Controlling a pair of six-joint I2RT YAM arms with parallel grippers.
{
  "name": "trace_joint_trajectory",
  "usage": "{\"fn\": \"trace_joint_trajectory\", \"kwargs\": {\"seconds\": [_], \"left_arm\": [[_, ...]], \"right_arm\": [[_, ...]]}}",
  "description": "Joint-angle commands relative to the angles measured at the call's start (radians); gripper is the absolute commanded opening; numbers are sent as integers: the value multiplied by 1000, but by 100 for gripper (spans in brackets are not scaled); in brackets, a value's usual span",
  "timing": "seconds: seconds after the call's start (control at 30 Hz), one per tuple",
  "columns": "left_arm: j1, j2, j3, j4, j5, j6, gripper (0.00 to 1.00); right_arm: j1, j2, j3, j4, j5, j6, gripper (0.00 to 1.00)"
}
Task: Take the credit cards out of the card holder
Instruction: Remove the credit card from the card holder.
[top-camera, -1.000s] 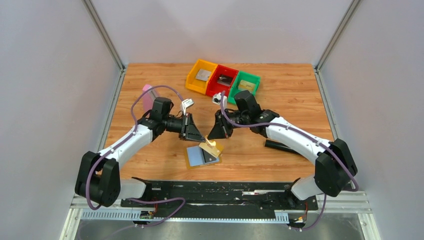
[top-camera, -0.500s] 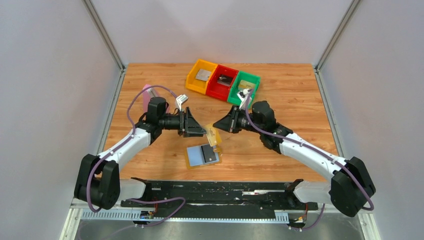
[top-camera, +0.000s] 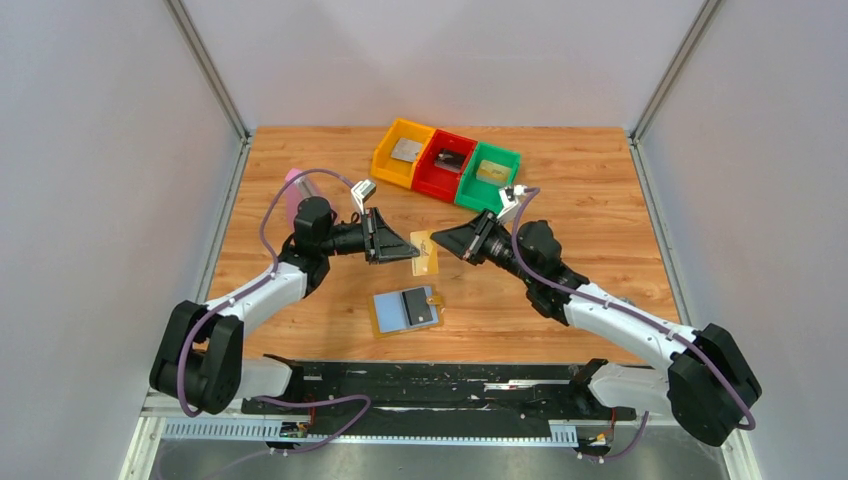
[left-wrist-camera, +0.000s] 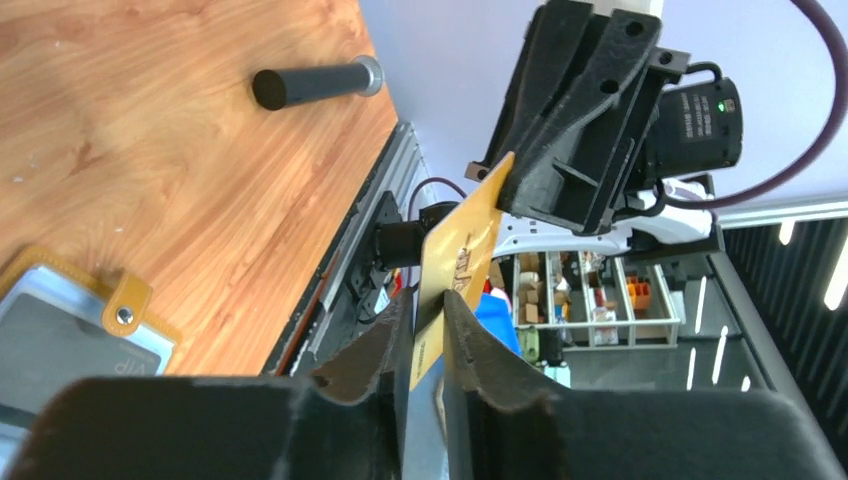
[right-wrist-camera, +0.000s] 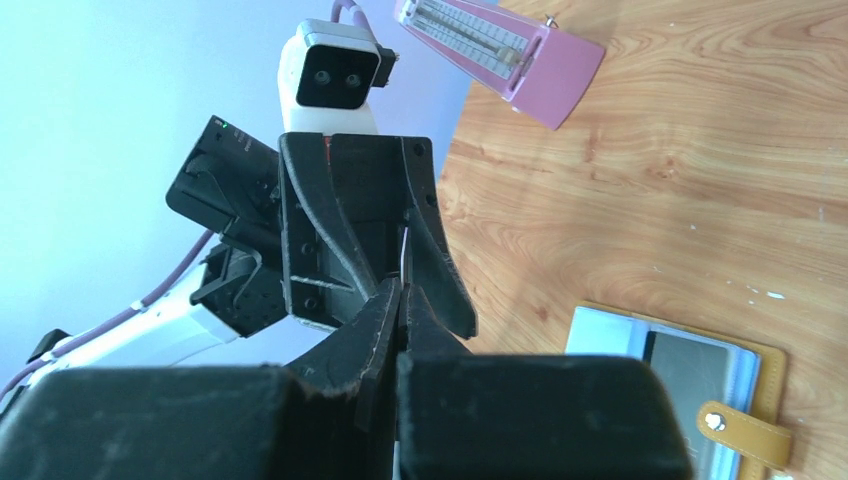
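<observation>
From above, the two arms meet nose to nose in the air over the table. The left hand and the right hand are both at a golden card, which is lifted clear of the wood. The card holder lies open just in front of them, blue side up, with a dark grey card in its sleeve. Three coloured bins stand at the back, each with something flat inside. The left wrist view shows the golden card standing on edge. Its upper corner is clamped in the right hand and its lower end is sunk between the left fingers. A black rod lies well apart on the table. I cannot tell from here whether the left fingers press the card or only flank it. The right wrist view shows the right fingers closed tight on the card's thin edge, with the left hand facing them head-on and a pink block beyond. The step in hand looks like a mid-air pass or regrasp of the golden card. The next move calls for one hand to grip firmly before the other lets go, or the card will drop. After that, the dark grey card has yet to come out of the holder.
</observation>
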Motion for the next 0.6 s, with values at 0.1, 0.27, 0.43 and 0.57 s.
{"fn": "trace_joint_trajectory", "kwargs": {"seconds": [0.1,0.27,0.43,0.57], "left_arm": [[-2,9,-6,125,-1,-35,0],[-2,20,7,80,45,5,0],[-2,28,70,-122,149,143,0],[-14,10,144,-422,144,375,0]], "right_arm": [[-7,-19,8,42,-137,-73,10],[-45,-12,52,-72,-324,-218,22],[-171,-67,84,-283,-497,-380,35],[-270,-101,142,-465,-619,-530,42]]}}
